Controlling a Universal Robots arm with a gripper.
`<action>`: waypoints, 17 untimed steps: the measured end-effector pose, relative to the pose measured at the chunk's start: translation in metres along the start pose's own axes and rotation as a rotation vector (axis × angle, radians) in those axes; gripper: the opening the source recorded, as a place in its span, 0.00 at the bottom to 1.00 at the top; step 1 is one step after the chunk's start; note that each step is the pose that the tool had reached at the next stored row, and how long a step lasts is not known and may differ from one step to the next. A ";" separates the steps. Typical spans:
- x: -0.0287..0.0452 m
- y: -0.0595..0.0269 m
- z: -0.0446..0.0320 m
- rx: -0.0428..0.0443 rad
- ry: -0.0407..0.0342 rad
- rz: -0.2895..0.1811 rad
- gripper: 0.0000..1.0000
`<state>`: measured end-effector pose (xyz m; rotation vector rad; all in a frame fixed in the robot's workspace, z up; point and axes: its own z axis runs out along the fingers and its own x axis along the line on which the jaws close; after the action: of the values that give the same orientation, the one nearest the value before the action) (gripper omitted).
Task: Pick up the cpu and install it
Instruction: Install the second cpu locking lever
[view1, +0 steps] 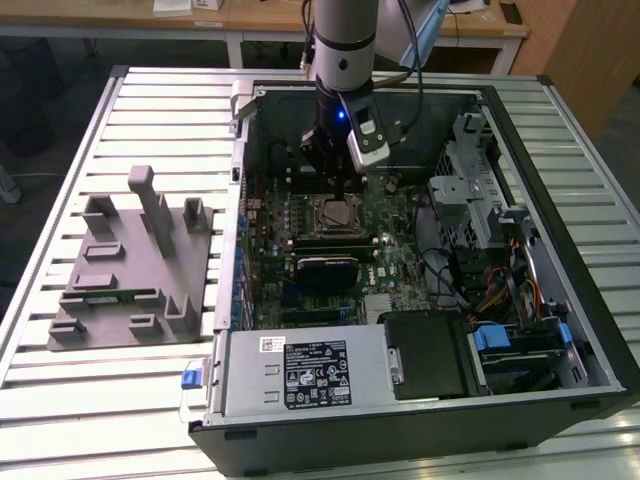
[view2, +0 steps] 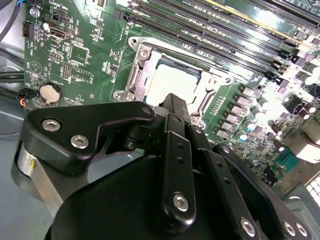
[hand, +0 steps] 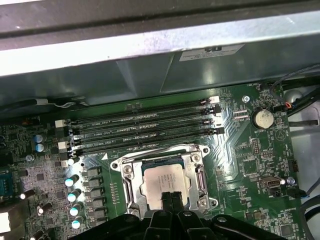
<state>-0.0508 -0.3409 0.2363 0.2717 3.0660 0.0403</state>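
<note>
Starting nearest in the exterior view: silvery power supply box (view1: 300, 372) with a printed label, filling the near corner of the open computer case (view1: 560, 130), beside a black drive bay (view1: 430, 355) and blue-tabbed cabling toward the exterior view's right. Lying flat on a slatted metal table (view1: 60, 380), case side panel off, green motherboard (view1: 400, 260) exposed.

Sitting on the same table just beside the case, toward the exterior view's left: grey holder block (view1: 130, 265) with upright posts, a thin green memory stick in its near slots.

Moving farther in: black finned component (view1: 325, 270) across the board, then the metal-framed socket (hand: 200, 182) with the cpu (hand: 160, 182) lying flat inside it, pale silvery top facing up, framed on all sides by the socket's bracket.

Hanging directly over the cpu: gripper (hand: 171, 197), black fingers (view2: 175, 112) pressed together with only a thin seam between them and nothing pinched there. Tips near one edge of the chip in both wrist views; touching or just clear of it, impossible to tell.

Past the socket: four long memory slots (hand: 145, 130) running side by side, a round coin battery (hand: 262, 118) off to one side, then the grey inner wall of the case.

Farthest back in the exterior view: grey cylindrical arm (view1: 345, 40) rising from the gripper, and a wooden desk (view1: 250, 15) behind the table.
</note>
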 end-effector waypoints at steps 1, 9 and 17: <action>0.0000 0.0000 -0.0001 -0.0001 0.0000 0.000 0.11; -0.0002 0.0001 -0.0025 -0.0002 -0.0001 0.000 0.11; -0.0004 -0.0013 -0.0027 0.0000 0.0000 0.000 0.11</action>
<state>-0.0508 -0.3423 0.2390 0.2716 3.0660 0.0403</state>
